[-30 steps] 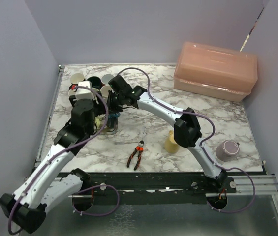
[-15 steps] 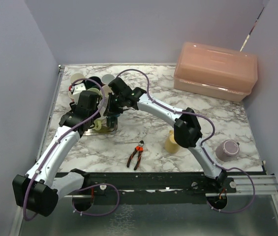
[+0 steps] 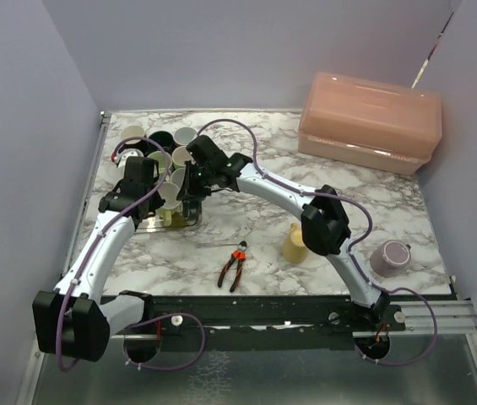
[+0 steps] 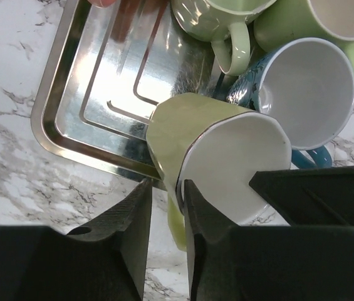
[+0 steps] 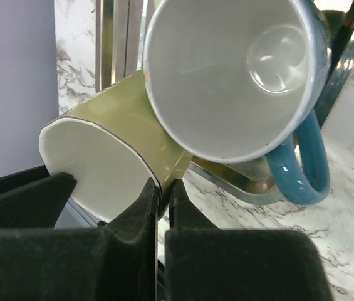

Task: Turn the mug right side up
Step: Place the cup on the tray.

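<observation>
- Top view: the mug (image 3: 170, 194) sits at the near edge of the tray (image 3: 186, 224), left of centre on the tabletop (image 3: 263, 211). It is among a cluster of other mugs. The left gripper (image 3: 158, 202) and right gripper (image 3: 189, 190) meet at it from either side. Its pale mouth faces sideways and up, so it is neither inverted nor upright. I judge the turn to be about halfway.
- Left wrist view: the mug (image 4: 189, 132) lies tilted across the tray's near rim (image 4: 57, 135), with its mouth toward the camera. A blue mug (image 4: 305, 94) is just beside it. The left gripper (image 4: 167, 200) has its fingers (image 4: 133, 226) narrowed around the mug's rim. A slit of tabletop shows beside one finger, so I cannot tell whether it grips yet.
- Right wrist view: the right gripper (image 5: 163, 188) is clenched on the mug's thin rim (image 5: 108, 119), with the wall pinched between its fingertips. The blue mug (image 5: 227, 75) leans across in front, mouth open toward the camera.
- Done: the mug is grasped and tipped off its mouth.
- Left: rotate it until the base faces down, then set it down clear of the blue mug and let go.
</observation>
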`<act>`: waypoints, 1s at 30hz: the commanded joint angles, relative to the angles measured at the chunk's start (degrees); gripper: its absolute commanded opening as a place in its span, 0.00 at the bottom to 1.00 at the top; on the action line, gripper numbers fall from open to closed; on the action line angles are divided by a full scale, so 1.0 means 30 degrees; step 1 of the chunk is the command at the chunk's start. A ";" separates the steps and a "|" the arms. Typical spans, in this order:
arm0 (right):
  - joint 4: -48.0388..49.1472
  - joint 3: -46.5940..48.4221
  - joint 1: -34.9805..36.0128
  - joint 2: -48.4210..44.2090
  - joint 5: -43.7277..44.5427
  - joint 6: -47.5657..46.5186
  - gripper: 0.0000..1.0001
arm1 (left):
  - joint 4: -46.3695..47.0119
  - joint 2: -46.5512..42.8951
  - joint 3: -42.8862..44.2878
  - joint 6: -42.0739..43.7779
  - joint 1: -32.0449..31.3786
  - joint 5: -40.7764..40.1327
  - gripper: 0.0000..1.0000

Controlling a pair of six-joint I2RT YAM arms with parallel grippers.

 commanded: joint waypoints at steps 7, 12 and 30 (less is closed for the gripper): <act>0.2886 0.0731 0.0457 -0.1898 -0.1135 -0.0944 0.01 | 0.0012 0.0761 -0.0698 0.1167 0.1202 0.1216 0.31; 0.2442 0.1343 0.0487 -0.1389 -0.1204 -0.1005 0.01 | 0.0262 0.1215 -0.0871 0.1622 0.1484 0.1189 0.22; 0.1484 0.0495 0.0410 -0.3503 0.3261 -0.1940 0.49 | 0.1156 0.2937 0.0378 0.2559 0.3987 0.3403 0.00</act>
